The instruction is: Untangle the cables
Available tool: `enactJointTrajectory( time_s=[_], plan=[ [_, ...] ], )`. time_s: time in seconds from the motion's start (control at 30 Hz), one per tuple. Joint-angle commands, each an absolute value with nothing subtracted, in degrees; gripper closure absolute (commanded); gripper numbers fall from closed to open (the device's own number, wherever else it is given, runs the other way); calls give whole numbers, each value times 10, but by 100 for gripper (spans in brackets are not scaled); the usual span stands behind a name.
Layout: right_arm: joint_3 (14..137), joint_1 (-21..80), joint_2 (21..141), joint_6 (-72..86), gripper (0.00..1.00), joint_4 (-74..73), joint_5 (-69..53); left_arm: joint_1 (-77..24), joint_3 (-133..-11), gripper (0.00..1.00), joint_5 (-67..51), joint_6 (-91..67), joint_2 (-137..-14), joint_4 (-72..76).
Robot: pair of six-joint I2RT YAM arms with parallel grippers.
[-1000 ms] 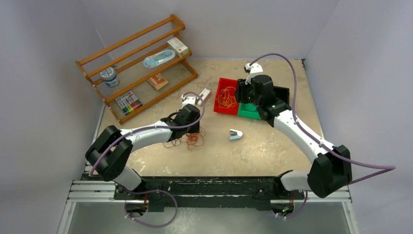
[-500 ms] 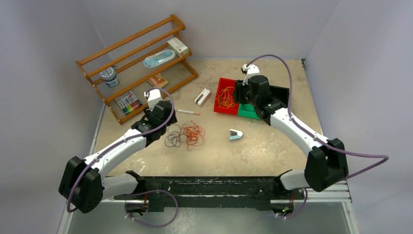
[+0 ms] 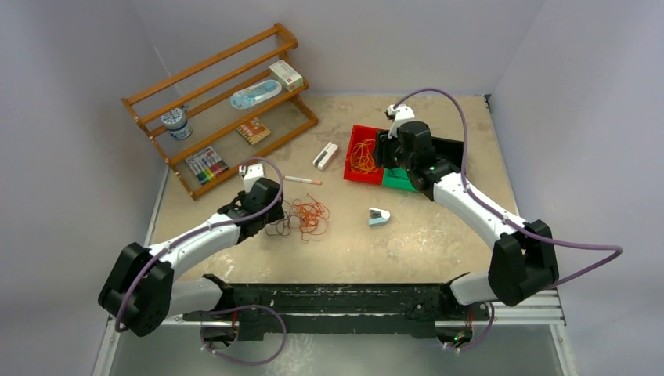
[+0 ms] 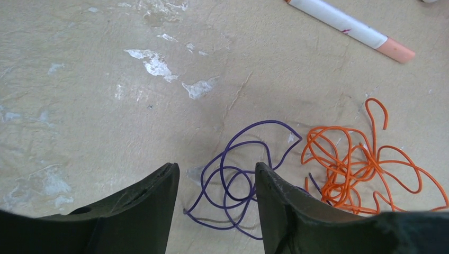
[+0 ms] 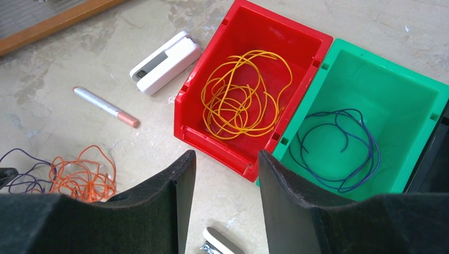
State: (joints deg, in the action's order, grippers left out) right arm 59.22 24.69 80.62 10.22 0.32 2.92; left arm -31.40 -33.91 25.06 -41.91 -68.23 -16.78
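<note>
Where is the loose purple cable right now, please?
In the left wrist view, the purple cable lies on the table ahead of the open left gripper, left of the orange cable bunch.

Top view looks down from behind; both wrist views face the tabletop point(image 3: 438, 235) closely, seemingly sharing the orange cable point(image 4: 355, 164).

**What my cameras aren't giving me**

From above, my right arm point(image 3: 470, 205) covers most of the black bin point(image 3: 452, 149) and part of the green bin point(image 3: 398, 180). The labels on the rack point(image 3: 203, 66) are too small for me to read.

On the left wrist camera, the lower loops of the purple cable point(image 4: 233, 180) and the orange cable point(image 4: 347, 182) pass behind one finger of the left gripper point(image 4: 216, 169). The pen point(image 4: 344, 22) is cropped at the top edge.

On the right wrist camera, the stapler point(image 5: 222, 244) is cut by the bottom edge.
</note>
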Motion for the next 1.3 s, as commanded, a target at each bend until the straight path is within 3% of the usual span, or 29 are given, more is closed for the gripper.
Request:
enactJointTrajectory(
  time_s=[0.0, 0.3, 0.57, 0.83, 1.27],
  plan=[
    [614, 245, 794, 95, 50, 18, 17, -311, -341, 50, 248, -433, -711, -99],
    [505, 245, 674, 115, 50, 97, 24, -311, -360, 100, 259, -423, -730, -76],
    [434, 245, 594, 142, 47, 168, 54, -311, -442, 100, 280, -380, -691, -147],
    [333, 245, 516, 133, 34, 322, 41, -311, -510, 100, 246, -318, -664, -206],
    [326, 245, 490, 43, 25, 326, -72, -311, -582, 100, 168, -262, -627, -245]
  ],
)
